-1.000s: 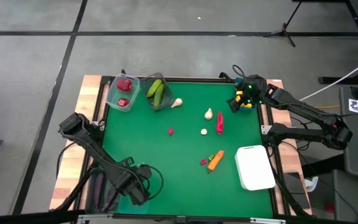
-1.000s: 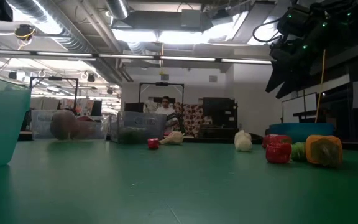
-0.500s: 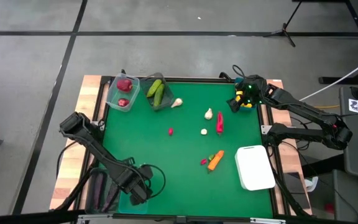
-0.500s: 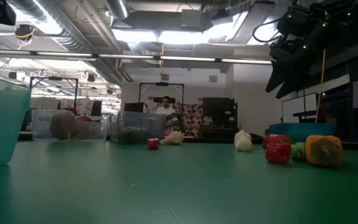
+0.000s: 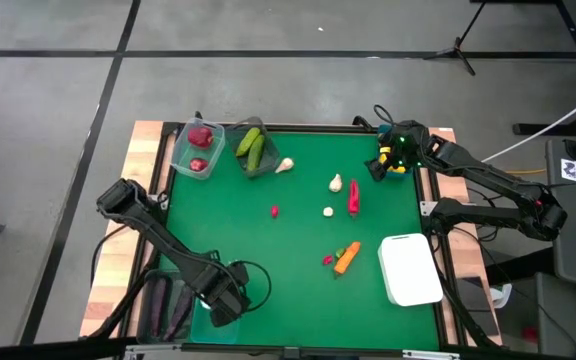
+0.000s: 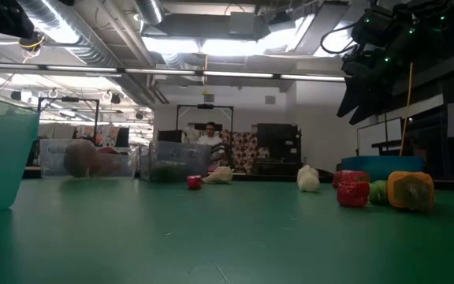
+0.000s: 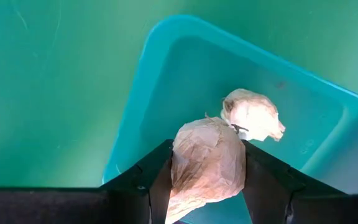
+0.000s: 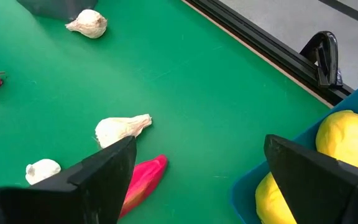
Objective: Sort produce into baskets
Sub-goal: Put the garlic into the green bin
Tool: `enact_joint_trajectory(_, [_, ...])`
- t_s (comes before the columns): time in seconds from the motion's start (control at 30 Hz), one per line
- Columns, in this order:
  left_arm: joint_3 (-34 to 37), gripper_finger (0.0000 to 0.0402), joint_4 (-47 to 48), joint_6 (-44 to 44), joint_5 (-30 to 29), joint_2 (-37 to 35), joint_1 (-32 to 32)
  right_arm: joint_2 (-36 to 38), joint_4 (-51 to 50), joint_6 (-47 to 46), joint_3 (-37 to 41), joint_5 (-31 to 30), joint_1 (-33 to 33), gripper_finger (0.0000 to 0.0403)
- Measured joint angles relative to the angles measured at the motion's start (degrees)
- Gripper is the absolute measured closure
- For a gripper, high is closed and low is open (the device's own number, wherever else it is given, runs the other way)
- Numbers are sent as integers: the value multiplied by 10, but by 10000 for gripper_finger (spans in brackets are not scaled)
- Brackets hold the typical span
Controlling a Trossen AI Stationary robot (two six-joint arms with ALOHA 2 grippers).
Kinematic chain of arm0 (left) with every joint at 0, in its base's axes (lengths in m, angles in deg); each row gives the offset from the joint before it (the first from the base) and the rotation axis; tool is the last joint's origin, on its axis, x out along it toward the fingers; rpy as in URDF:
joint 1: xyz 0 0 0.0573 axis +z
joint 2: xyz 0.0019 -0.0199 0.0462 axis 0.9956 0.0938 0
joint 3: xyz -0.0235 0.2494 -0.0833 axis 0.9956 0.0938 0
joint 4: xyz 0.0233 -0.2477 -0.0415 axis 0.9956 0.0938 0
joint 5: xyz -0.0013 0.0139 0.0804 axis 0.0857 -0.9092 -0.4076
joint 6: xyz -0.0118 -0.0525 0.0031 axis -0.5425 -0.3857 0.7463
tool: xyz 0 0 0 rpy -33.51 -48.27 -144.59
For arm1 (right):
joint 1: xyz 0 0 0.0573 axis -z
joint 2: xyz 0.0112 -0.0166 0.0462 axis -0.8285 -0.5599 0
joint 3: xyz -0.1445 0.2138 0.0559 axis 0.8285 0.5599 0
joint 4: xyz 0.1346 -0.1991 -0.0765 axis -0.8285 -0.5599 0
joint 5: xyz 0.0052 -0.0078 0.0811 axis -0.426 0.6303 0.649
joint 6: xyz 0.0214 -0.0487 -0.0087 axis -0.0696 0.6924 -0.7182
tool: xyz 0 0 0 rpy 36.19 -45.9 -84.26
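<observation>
Garlic bulb (image 7: 207, 163) sits clamped in left gripper (image 7: 205, 180) above teal tub (image 7: 166, 81); right gripper (image 8: 197, 180) gapes wide.

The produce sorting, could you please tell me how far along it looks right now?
Done: red fruits in the clear tub, cucumbers in the grey tub, lemons in the blue tub, one garlic bulb in the teal tub. In hand: the left gripper holds another garlic above that tub. Left: three garlic bulbs, the red pepper and carrot on the mat; the right gripper waits open.
</observation>
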Motion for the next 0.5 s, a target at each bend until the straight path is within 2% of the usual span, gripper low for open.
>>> enact_joint_trajectory(0.33, [0,239,-20,20,6,0,16,0,0,2,0,0,0,52])
enact_joint_trajectory(0.5, [0,186,-31,21,32,0,29,0,0,2,0,0,0,52])
